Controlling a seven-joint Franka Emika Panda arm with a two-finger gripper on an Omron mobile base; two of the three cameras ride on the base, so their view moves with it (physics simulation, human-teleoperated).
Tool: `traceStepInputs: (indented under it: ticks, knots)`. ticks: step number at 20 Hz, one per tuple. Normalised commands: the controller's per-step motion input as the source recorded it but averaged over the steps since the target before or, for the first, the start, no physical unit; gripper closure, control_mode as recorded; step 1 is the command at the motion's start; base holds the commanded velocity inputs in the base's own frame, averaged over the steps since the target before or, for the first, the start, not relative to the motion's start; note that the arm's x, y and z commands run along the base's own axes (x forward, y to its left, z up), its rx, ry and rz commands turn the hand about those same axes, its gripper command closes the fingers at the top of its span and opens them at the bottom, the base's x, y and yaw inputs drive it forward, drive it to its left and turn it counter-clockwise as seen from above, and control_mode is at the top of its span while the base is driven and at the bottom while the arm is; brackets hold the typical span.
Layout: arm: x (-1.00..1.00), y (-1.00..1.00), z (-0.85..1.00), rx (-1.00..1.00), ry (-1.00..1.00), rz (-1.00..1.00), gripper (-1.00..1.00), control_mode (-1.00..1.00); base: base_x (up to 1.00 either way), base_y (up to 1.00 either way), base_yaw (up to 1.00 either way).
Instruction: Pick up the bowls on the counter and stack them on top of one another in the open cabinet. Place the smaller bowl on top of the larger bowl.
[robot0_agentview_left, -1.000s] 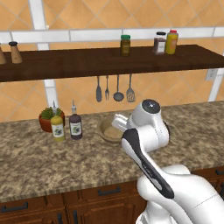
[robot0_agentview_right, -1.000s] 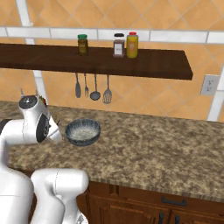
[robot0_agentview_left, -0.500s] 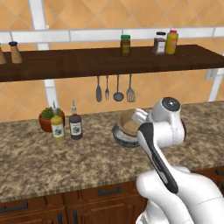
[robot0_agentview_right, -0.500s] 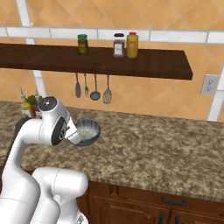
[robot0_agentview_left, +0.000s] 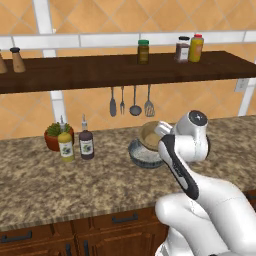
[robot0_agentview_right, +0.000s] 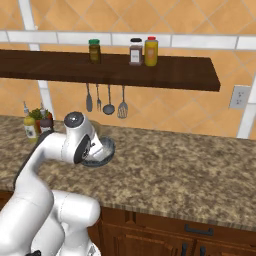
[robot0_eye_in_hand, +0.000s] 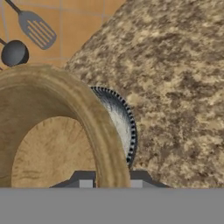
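Observation:
My gripper (robot0_eye_in_hand: 110, 183) is shut on the rim of the smaller bowl (robot0_eye_in_hand: 52, 131), a tan wooden bowl held tilted just above the counter (robot0_eye_in_hand: 175, 87). Its rim passes between my fingertips (robot0_eye_in_hand: 85, 183). The larger bowl (robot0_eye_in_hand: 119, 118), dark blue-grey with a ribbed outside, rests on the counter right in front of and below the tan one. In the left base view the smaller bowl (robot0_agentview_left: 151, 135) hangs over the larger bowl (robot0_agentview_left: 141, 155), beside my wrist. The larger bowl (robot0_agentview_right: 103, 151) is partly behind the arm. The open cabinet (robot0_agentview_left: 120, 70) runs along the wall above.
Jars (robot0_agentview_left: 143, 51) and bottles (robot0_agentview_left: 196, 47) stand on the shelf's right part, shakers (robot0_agentview_left: 17, 59) at its left. Utensils (robot0_agentview_left: 135, 102) hang under the shelf, just behind the bowls. Two bottles (robot0_agentview_left: 86, 144) and a plant pot (robot0_agentview_left: 52, 137) stand on the counter to the left.
The arm has swung to the right over the counter, and the tan bowl has come up slightly with it. The larger bowl has stayed in place.

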Motion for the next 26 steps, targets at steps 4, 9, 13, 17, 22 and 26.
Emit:
traceStepInputs:
  ticks: [4,9,13,17,22,26]
  knots:
    - [0.38,-0.05,-0.31,0.0,0.01,0.0,1.0,-1.0,0.0,0.0,0.0]
    - [0.14,-0.21,-0.38,0.0,0.0,0.0,1.0,-1.0,0.0,0.0,0.0]
    - [0.28,0.0,-0.33,0.0,0.0,0.0,1.0,-1.0,0.0,0.0,0.0]
    - [0.31,0.0,-0.21,0.0,0.0,0.0,1.0,-1.0,0.0,0.0,0.0]
    - [0.15,0.06,-0.1,0.0,0.0,0.0,1.0,-1.0,0.0,0.0,0.0]
    - [0.06,0.16,-0.09,0.0,0.0,0.0,1.0,-1.0,0.0,0.0,0.0]
